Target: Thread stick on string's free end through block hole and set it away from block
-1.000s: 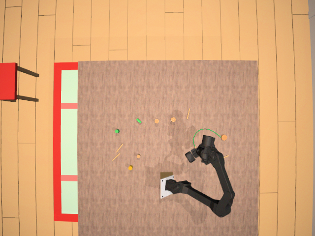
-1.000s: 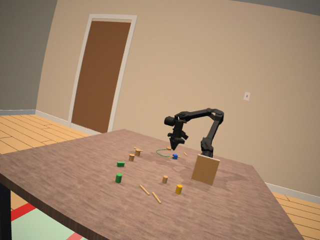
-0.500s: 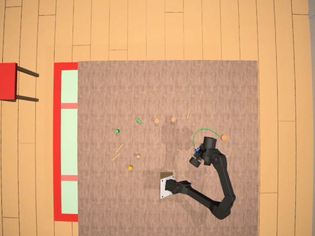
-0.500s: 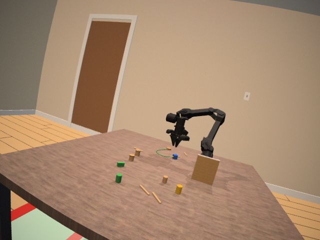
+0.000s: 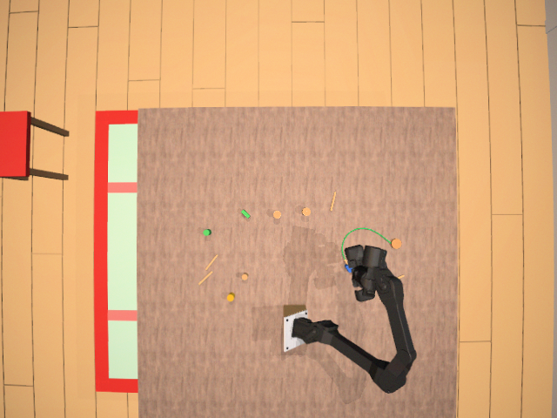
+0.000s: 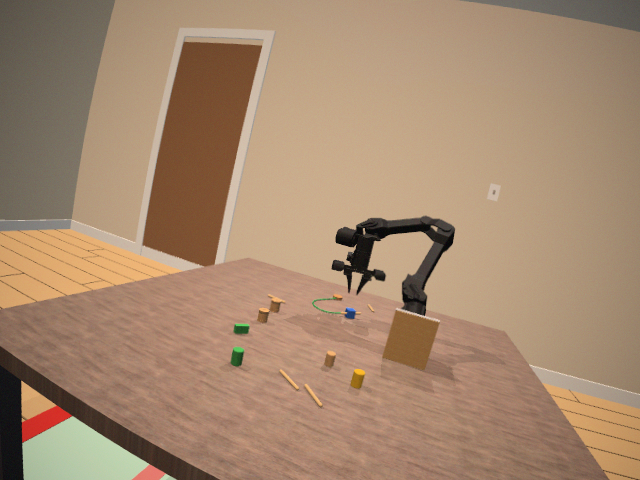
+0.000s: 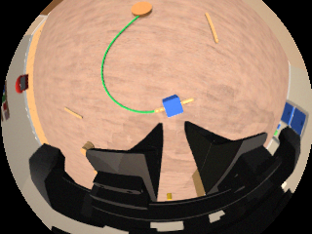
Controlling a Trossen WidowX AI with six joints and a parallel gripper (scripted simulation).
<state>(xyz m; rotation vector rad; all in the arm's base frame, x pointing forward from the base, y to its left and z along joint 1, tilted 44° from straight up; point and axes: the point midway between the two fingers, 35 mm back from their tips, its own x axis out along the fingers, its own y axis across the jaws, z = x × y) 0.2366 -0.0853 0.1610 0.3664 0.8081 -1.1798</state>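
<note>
A small blue block (image 5: 347, 268) (image 6: 349, 313) (image 7: 172, 105) rests on the table. The thin wooden stick (image 7: 187, 101) (image 6: 357, 313) sits in its hole and pokes out on both sides. A green string (image 5: 359, 230) (image 6: 323, 308) (image 7: 107, 85) curves from the stick to the round wooden button (image 5: 396, 243) (image 6: 337, 296) (image 7: 140, 8). My gripper (image 6: 354, 291) (image 7: 174, 125) hangs above the table just beside the block. Its fingers are a little apart and hold nothing.
Loose sticks lie near the button (image 5: 332, 200) (image 7: 213, 27) and at the front left (image 6: 288, 379) (image 6: 312, 395). Several small pegs stand left of the block: green (image 6: 237, 356), yellow (image 6: 357, 378), wooden (image 6: 330, 358). A brown board (image 6: 410, 338) stands at the arm's base.
</note>
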